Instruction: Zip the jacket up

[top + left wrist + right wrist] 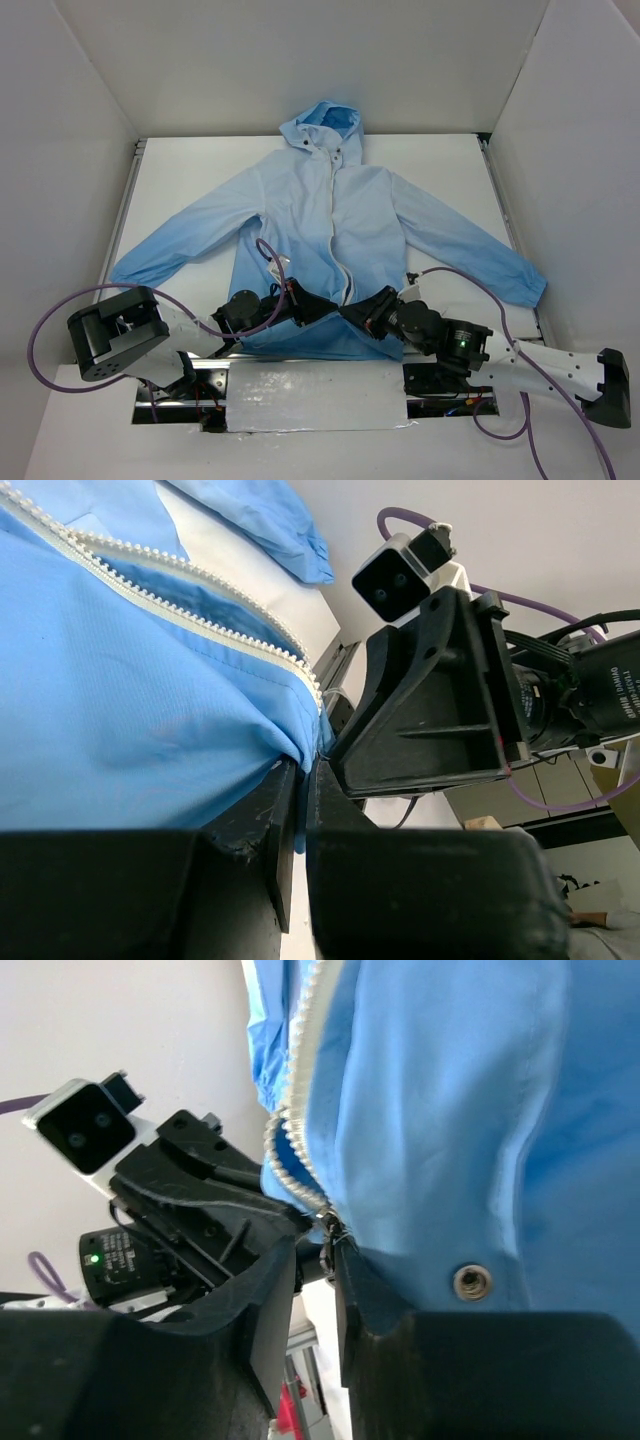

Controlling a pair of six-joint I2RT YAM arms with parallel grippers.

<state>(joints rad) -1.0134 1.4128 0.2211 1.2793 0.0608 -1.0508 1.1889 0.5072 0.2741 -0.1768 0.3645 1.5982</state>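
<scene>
Left fingers: one pair, pressed together on the hem of the jacket, blue fabric pinched between them.
Right fingers: one pair, narrow gap, set at the bottom end of the zipper; clamped or not, cannot tell.
Jacket: one, flat on the desk, front up, hood at the far side, two sleeves spread wide, hem at the near edge.
Zipper: one; two tooth rows apart above the hem, converging at the bottom.
Snap: one in the right wrist view, near the zipper end.
</scene>
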